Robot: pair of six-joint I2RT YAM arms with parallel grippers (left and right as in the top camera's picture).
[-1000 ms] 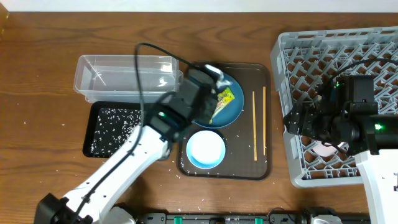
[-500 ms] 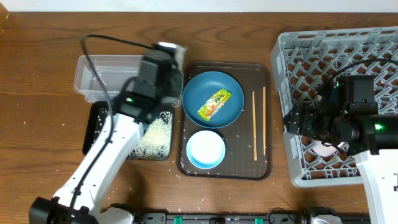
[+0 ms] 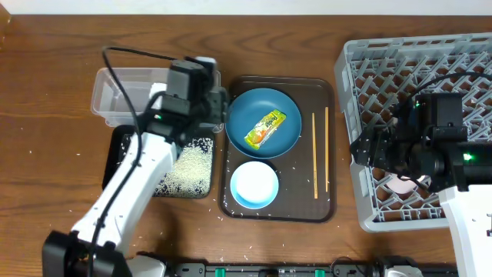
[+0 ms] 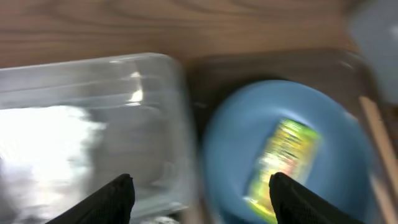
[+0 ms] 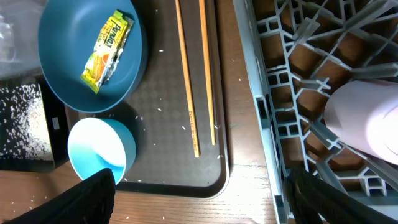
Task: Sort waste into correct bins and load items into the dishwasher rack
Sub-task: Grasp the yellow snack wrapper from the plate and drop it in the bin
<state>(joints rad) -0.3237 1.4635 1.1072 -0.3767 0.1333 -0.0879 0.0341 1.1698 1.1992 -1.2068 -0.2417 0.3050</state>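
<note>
My left gripper [image 3: 217,102] [image 4: 200,184] hangs open over the right end of the clear tub [image 3: 123,97] [image 4: 93,74], nothing between its fingers. A blurred white tissue [image 4: 43,140] lies inside the tub. The yellow-green wrapper [image 3: 265,128] [image 4: 283,163] [image 5: 107,47] rests in the dark-blue bowl [image 3: 246,110] [image 5: 62,37]. Below it sits the pale-blue bowl [image 3: 254,185] [image 5: 99,153], with two chopsticks [image 3: 315,154] [image 5: 186,74] to the right. My right gripper [image 3: 361,151] [image 5: 200,180] stands open and empty at the left wall of the grey rack [image 3: 415,61] [image 5: 280,62].
Rice [image 3: 188,165] is heaped in the black tray [image 3: 115,158] under my left arm. The bowls and chopsticks lie on a brown serving tray [image 3: 323,201]. A pale cup [image 3: 400,185] [image 5: 367,121] lies in the rack. Loose grains dot the wood near the front edge.
My left arm swung from the dark-blue bowl to the clear tub carrying the tissue, then opened and let it go. The right arm has stayed still.
</note>
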